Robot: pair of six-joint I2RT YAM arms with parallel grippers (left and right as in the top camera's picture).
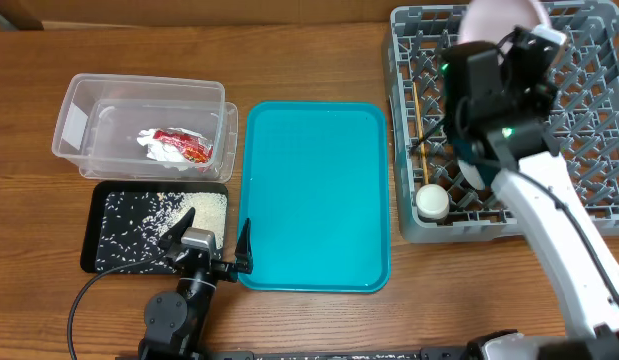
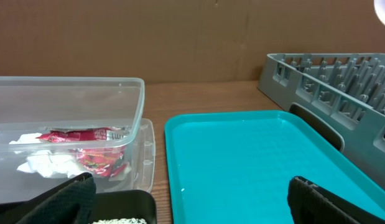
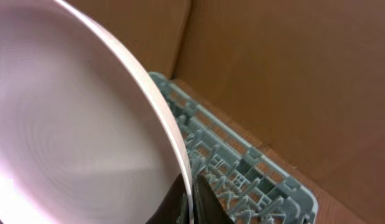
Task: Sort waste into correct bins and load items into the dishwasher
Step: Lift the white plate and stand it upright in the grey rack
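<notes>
Two grippers. Left gripper [image 1: 211,250]: spread wide, holding nothing, low by the near edge of the black tray [image 1: 92,255] with its rice [image 1: 154,225]. Right gripper [image 3: 191,200]: pinched tight on the rim of the big plate [image 3: 68,124], up over the grey rack [image 1: 589,130]. Red-and-white wrapper [image 1: 177,146] inside the clear tub [image 1: 74,95]. Small cup [image 1: 432,201] in the rack's near corner, close to the teal tray [image 1: 314,190].

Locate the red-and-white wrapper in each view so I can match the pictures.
Overhead: the wrapper lies inside the clear tub, upper left.
Left wrist: the wrapper is at lower left, seen through the tub's wall.
Right wrist: not in it; a white plate fills the left side.
Shared landmark: the grey dish rack shows in all three.
</notes>
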